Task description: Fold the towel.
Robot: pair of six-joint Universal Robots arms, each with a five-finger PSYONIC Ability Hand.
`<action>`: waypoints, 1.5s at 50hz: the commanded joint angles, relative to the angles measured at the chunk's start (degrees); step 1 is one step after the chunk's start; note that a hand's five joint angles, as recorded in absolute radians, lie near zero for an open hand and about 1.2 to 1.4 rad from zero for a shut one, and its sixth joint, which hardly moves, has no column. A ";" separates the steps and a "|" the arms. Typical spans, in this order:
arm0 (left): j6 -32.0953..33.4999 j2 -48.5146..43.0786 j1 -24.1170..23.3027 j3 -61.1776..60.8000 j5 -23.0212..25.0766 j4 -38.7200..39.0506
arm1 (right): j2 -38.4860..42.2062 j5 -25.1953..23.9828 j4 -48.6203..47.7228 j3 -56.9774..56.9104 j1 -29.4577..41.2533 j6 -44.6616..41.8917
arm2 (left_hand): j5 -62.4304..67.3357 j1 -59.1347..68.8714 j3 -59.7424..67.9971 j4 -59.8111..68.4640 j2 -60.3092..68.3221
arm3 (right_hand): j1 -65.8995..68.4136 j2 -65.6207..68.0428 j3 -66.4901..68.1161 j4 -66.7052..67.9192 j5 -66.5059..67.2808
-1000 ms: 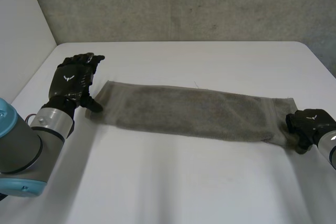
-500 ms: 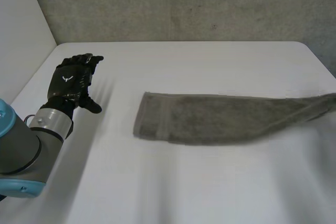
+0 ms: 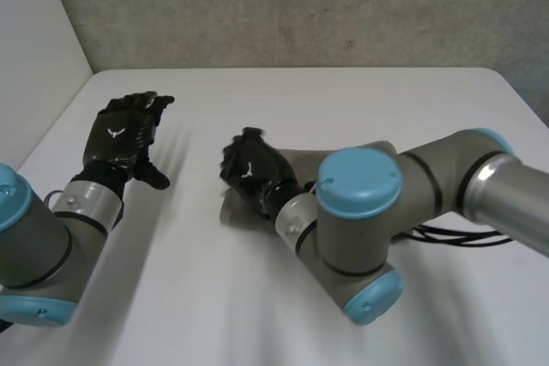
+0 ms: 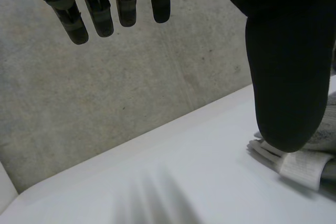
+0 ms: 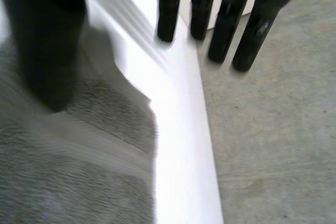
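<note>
The grey towel (image 3: 300, 163) lies across the middle of the white table (image 3: 343, 100), mostly hidden under my right arm. My right hand (image 3: 253, 169) hovers over the towel's left end. In the right wrist view its fingers (image 5: 168, 14) are straight and spread, the towel (image 5: 63, 182) lies below the palm, and nothing is pinched. My left hand (image 3: 124, 135) hovers open over the table's left side, apart from the towel. In the left wrist view the towel's end (image 4: 323, 137) with a white label (image 4: 302, 169) lies beyond the thumb (image 4: 283, 77).
A concrete wall (image 3: 300, 6) runs behind the table's far edge, and a white panel (image 3: 34, 57) stands at the left. My right arm's big joint (image 3: 360, 229) spans the table's middle and near right.
The towel first slid to the right, away from my left hand's thumb. My right arm then swung across to the left and its hand, shut before, now has straight fingers.
</note>
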 commanded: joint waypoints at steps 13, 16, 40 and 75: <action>-0.11 -4.43 -8.82 9.02 -0.74 -0.58 | -22.43 5.63 2.83 23.21 -13.68 29.35 | -0.50 0.59 0.76 0.85 0.84 | -15.06 -14.07 -16.78 -17.19 -14.15; -0.11 -5.39 -10.06 9.99 -0.74 -0.58 | -22.61 4.31 3.28 28.23 -17.90 29.54 | -0.50 0.59 0.76 0.85 0.84 | -15.06 -14.07 -16.78 -17.19 -14.15; -0.29 -2.51 -10.06 9.55 -2.58 -0.58 | -15.24 6.07 -7.89 21.51 -16.29 9.34 | -0.66 0.42 0.59 0.68 0.67 | 54.94 55.93 53.22 52.81 55.85; -5.56 -5.92 -12.26 14.74 -5.75 -4.45 | -20.07 3.43 2.40 15.51 -11.07 41.40 | 0.34 1.43 1.60 1.69 1.68 | -15.06 -14.07 -16.78 -17.19 -14.15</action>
